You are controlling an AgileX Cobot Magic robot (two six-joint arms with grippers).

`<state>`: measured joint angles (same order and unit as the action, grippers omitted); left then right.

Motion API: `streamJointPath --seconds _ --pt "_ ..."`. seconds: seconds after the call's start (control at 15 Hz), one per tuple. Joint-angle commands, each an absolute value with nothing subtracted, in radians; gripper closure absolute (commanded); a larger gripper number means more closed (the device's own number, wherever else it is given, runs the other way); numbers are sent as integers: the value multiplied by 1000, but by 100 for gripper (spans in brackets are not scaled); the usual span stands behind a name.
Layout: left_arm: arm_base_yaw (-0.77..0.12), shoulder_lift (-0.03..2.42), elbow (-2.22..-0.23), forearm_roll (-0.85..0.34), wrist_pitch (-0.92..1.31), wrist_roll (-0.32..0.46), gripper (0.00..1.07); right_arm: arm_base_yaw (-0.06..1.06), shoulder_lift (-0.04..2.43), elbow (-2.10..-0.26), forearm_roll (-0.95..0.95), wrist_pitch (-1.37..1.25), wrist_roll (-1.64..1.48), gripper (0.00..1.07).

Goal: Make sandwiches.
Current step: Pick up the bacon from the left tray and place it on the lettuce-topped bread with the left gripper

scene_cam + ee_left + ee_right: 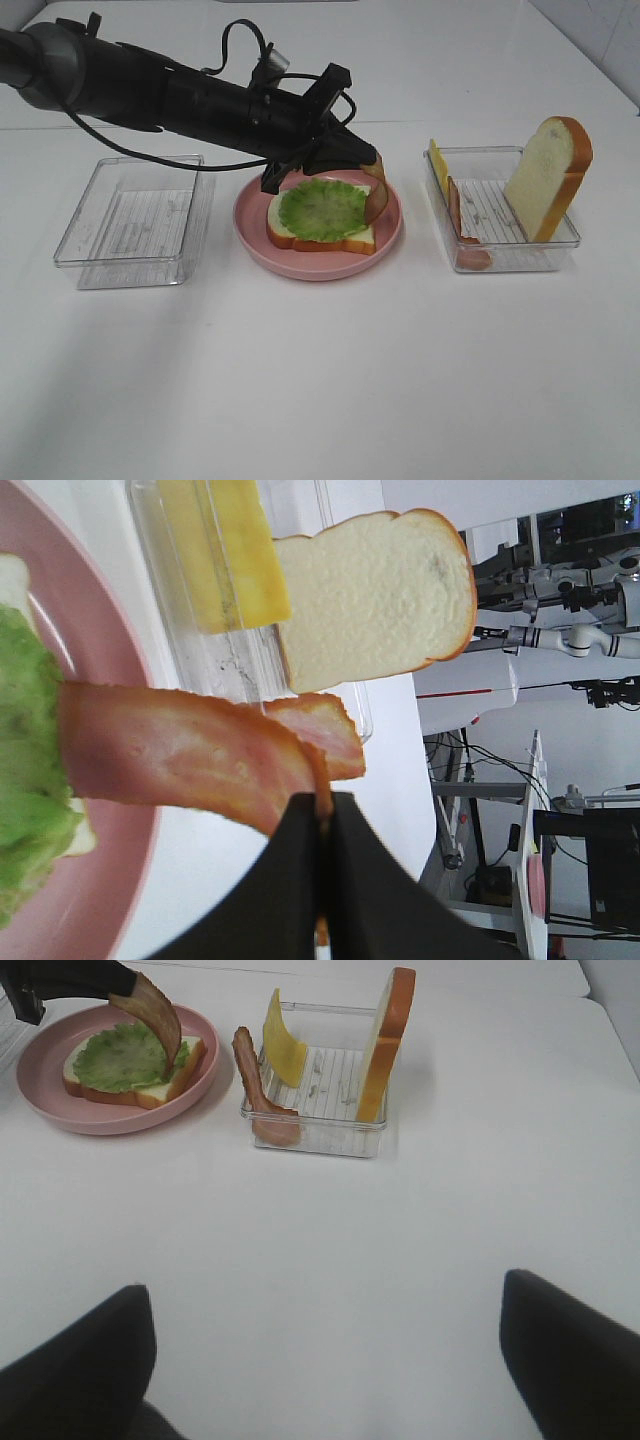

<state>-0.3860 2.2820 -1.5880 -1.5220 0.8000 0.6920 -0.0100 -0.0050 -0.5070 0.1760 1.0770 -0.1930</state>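
Plate (250, 255) holds bread slice (350, 240) under lettuce (322, 208); right tray (500, 258) holds cheese (438, 160), bacon strip (455, 208), upright bread slice (545, 175); left gripper (322, 805) pinches second bacon strip (180, 755), drooping to lettuce's edge; right gripper (320, 1290) gapes wide.

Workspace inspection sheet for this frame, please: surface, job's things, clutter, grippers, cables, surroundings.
Surface: white table, bare apart from the job's things.
Job's things: pink plate holds bottom bread topped with lettuce; right tray holds cheese, spare bacon, upright bread; left tray holds nothing.
Clutter: nothing seen.
Grippers: left gripper shut on held bacon above the plate; right gripper open, holding nothing.
Cables: black cable looped along left arm.
Surroundings: equipment racks beyond the table.
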Motion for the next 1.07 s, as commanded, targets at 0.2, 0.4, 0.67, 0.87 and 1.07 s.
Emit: streamJointPath --seconds 0.2,0.4,0.67,0.87,1.07 --pt "-320 2283 -1593 -1462 805 701 107 -18 -19 -506 180 1069 -207 20" --pt "-300 2281 -1593 -1321 820 629 107 -18 -19 -506 180 1069 -207 20" --pt "-270 2265 -1594 -1200 823 571 107 -18 -19 -506 180 1069 -207 20" --pt "-268 2265 -1594 -1110 794 526 107 -18 -19 -506 180 1069 -207 20" --pt "-268 2265 -1594 -1048 751 465 107 -18 -19 -506 180 1069 -207 20"
